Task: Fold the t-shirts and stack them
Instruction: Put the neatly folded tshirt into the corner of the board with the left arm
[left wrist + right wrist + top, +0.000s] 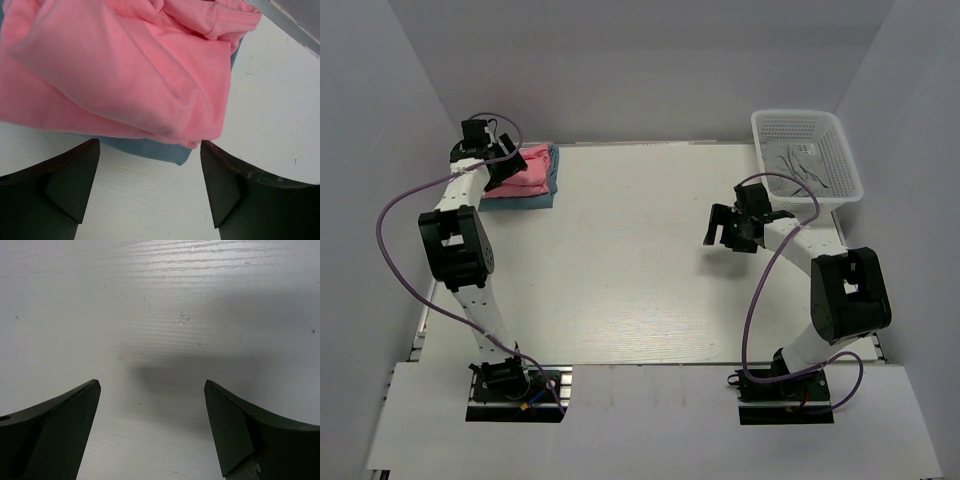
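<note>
Right end effector hangs released over the bare bench, right of centre, with nothing between its fingers. Far-left corner: left end effector spread wide, grasping nothing, poised just over the folded pink t-shirt. It lies stacked on the teal t-shirt. Far-right corner: white mesh basket.

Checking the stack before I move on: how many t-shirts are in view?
2. The pink t-shirt lies folded at the far left corner; the blue t-shirt sits under it. What the basket holds is unclear.
</note>
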Action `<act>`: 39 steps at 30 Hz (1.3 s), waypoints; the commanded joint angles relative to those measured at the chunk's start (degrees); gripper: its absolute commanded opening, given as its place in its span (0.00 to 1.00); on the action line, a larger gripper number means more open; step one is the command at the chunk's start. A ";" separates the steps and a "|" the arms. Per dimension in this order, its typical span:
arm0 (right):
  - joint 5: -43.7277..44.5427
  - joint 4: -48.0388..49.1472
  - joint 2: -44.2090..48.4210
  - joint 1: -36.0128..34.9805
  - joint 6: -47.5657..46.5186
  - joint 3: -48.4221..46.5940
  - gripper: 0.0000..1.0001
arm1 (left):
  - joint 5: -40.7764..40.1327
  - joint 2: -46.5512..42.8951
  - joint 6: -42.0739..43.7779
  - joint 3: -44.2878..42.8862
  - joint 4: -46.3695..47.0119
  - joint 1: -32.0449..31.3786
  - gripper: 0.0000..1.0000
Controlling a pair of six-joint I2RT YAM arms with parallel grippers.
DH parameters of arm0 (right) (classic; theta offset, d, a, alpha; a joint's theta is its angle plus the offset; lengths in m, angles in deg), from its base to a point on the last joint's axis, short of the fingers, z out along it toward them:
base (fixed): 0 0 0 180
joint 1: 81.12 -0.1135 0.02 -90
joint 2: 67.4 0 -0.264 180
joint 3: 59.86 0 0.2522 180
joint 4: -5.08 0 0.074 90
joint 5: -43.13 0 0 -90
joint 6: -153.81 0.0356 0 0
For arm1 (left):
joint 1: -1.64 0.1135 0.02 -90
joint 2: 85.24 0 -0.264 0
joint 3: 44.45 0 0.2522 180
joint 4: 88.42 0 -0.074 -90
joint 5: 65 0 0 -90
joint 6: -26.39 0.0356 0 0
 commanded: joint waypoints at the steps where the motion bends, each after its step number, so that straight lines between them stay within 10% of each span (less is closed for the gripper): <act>1: -0.48 1.40 0.87 -0.05 -0.51 0.18 0.90 | -0.08 0.08 -2.08 -2.21 1.12 -0.01 0.90; 11: 0.92 0.25 0.16 0.12 -0.60 -0.70 0.90 | -0.61 7.20 -4.01 -8.81 0.06 -0.01 0.70; 15: 0.84 0.43 -0.54 0.12 -0.60 -1.23 0.90 | -0.61 7.39 -4.54 -9.51 2.16 -0.01 0.36; 23: 1.36 -0.10 -2.47 0.04 -0.51 -2.28 0.90 | 0.09 7.73 -5.07 -12.32 3.50 -0.01 0.01; 39: 4.79 -2.12 -3.62 -0.05 0.02 -3.51 0.90 | 1.50 19.42 -7.36 -28.41 7.00 1.05 0.06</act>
